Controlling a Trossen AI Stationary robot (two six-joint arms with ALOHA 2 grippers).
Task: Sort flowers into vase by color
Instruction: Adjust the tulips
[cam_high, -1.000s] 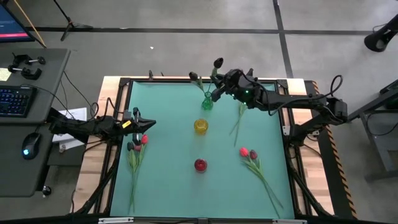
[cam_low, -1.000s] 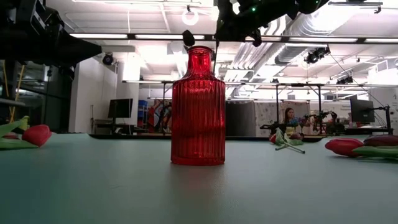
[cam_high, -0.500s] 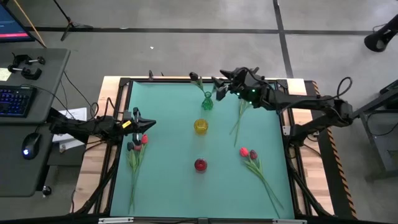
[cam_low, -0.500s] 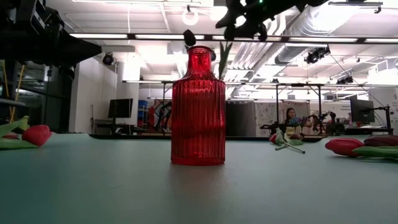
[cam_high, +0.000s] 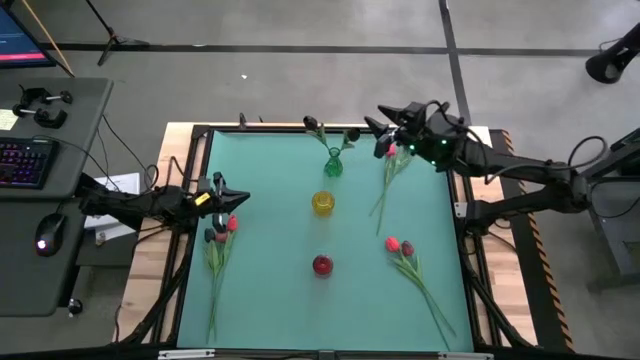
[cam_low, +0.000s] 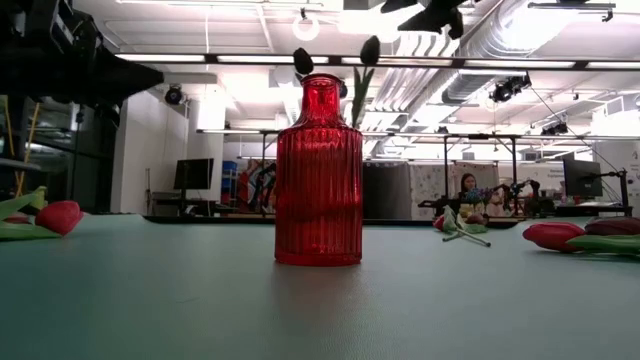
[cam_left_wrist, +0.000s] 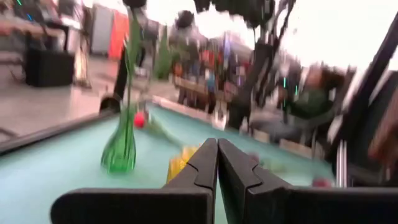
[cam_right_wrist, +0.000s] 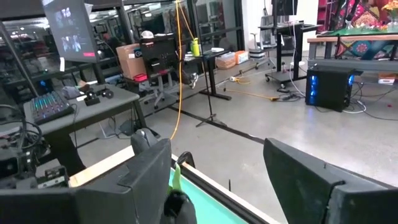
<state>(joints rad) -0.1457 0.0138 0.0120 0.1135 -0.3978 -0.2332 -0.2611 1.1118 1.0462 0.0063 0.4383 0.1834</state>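
Note:
A green vase at the table's far middle holds two dark-headed flowers; their stems stick into its neck. Their heads also show behind the red vase. My right gripper hovers open, high and just right of the green vase, holding nothing; one dark head shows below its fingers. My left gripper waits shut at the table's left edge, above loose flowers. A yellow vase stands mid-table and the red vase nearer.
Two red-pink flowers lie at the near right, another at the far right below my right arm. The left wrist view shows the green vase and the yellow vase ahead. A desk with a keyboard stands left of the table.
My right gripper has opened and let go of the dark flower, then risen and drawn back toward the table's right edge. The flower stays standing in the green vase, its head leaning right.

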